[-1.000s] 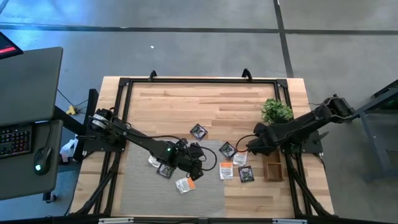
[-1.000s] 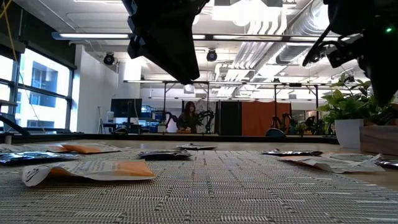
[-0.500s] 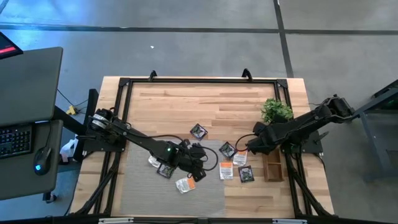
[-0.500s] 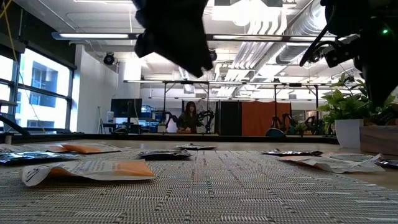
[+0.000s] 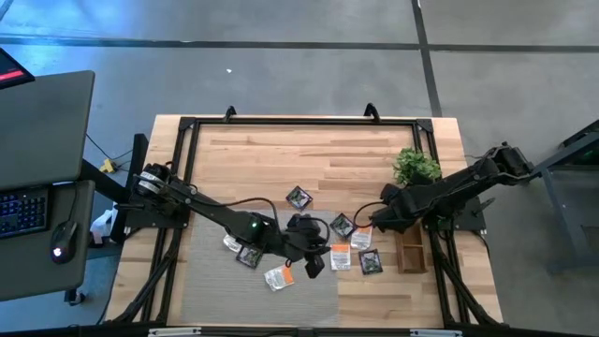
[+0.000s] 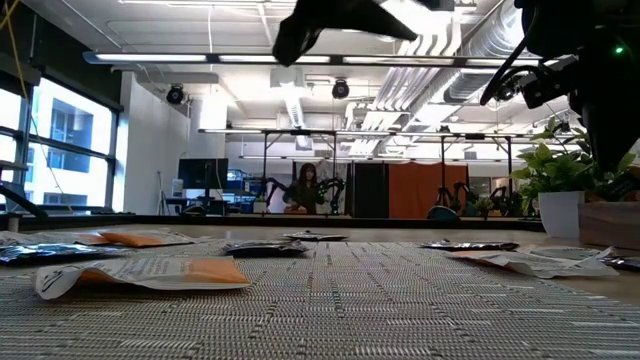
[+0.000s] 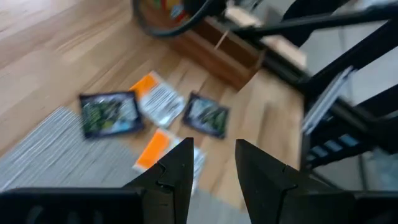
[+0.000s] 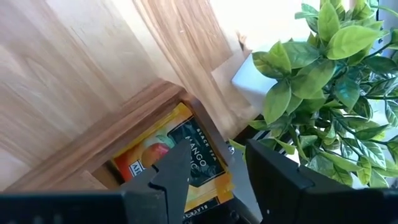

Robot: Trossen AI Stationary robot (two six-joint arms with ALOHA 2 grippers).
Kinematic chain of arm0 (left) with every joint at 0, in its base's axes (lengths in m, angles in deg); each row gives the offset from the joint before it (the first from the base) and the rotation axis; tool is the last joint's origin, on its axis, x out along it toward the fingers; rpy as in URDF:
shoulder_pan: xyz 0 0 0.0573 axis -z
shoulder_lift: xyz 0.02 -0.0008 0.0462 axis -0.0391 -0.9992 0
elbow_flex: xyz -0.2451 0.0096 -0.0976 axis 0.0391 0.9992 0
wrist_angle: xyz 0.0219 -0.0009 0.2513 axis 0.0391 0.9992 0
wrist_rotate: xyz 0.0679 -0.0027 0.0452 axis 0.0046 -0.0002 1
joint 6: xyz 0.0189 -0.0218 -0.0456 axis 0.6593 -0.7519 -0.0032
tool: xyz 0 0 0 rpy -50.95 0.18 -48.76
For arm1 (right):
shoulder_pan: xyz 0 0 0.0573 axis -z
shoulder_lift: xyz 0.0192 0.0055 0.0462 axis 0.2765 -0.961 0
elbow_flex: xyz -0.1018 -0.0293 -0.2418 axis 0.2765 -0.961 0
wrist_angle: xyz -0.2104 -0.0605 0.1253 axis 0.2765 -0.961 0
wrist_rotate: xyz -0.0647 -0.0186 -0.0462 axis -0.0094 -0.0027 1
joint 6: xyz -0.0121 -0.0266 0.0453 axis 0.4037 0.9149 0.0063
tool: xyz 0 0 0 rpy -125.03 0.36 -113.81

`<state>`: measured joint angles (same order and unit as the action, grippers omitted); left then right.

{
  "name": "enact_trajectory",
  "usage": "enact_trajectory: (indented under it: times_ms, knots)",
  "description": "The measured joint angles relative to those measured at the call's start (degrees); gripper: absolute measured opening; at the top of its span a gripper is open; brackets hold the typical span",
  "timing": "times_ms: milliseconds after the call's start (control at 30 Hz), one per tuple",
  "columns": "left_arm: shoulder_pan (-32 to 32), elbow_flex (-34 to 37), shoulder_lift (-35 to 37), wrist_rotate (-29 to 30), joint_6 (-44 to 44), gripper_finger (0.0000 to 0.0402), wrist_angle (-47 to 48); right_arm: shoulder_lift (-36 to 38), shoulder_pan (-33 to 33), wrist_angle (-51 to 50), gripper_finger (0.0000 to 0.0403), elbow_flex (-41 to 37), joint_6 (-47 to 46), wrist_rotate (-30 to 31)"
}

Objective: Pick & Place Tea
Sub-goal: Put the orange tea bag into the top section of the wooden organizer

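**Left arm swings toward the tray side; right arm poised over the tray**

Over the last second the left end effector (image 5: 313,264) has slid along the grey mat (image 5: 201,281) from above the cluster of sachets at its middle toward the mat's right edge, and in the low view it has risen almost out of the top of the picture. Its fingers (image 7: 178,169) stand apart with nothing visibly between them in the left wrist view, though that view is blurred, so an empty grip is my reading rather than a certainty. It now hangs over the white-and-orange sachets (image 5: 341,255) and a black sachet (image 5: 371,262) lying just off the mat. That suggests it is lining up its next pick.

The right end effector (image 5: 367,221) has widened its fingers (image 8: 168,177) and holds nothing; directly beneath it an orange-yellow sachet (image 8: 171,152) lies inside the wooden tray (image 8: 106,146), beside the potted plant (image 5: 416,167). That looks like a delivery just completed.

The left arm reaches long across the bench (image 5: 346,159), its fingers held high. The right arm is folded inward from the right side.
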<state>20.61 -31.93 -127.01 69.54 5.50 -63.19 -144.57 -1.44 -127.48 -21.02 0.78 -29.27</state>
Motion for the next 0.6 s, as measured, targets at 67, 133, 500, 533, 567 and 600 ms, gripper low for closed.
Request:
enact_trajectory:
  times_ms: [67, 133, 500, 533, 567, 600]
  knots:
    - [0.0, 0.0, 0.0, 0.0, 0.0, 0.0117, -2.5, 0.0, 0.0, 0.5, 0.0147, 0.0, -0.2, -0.2]
    - [0.0, 0.0, 0.0, 0.0, 0.0, 0.0117, -5.1, 0.0, -0.2, 1.1, 0.0145, 0.0, -0.2, -0.7]
    - [0.0, 0.0, 0.0, 0.0, 0.0, 0.0117, -8.4, 0.0, -0.2, 3.7, 0.0143, 0.0, -0.2, -1.3]
    - [0.0, 0.0, 0.0, 0.0, 0.0, 0.0117, -8.4, 0.0, -0.2, 3.8, 0.0142, 0.0, -0.2, -1.3]
    - [0.0, 0.0, 0.0, 0.0, 0.0, 0.0117, -8.4, 0.0, -0.2, 3.8, 0.0142, 0.0, -0.2, -1.3]
    - [0.0, 0.0, 0.0, 0.0, 0.0, 0.0117, -8.4, 0.0, -0.2, 3.7, 0.0143, 0.0, -0.2, -1.3]
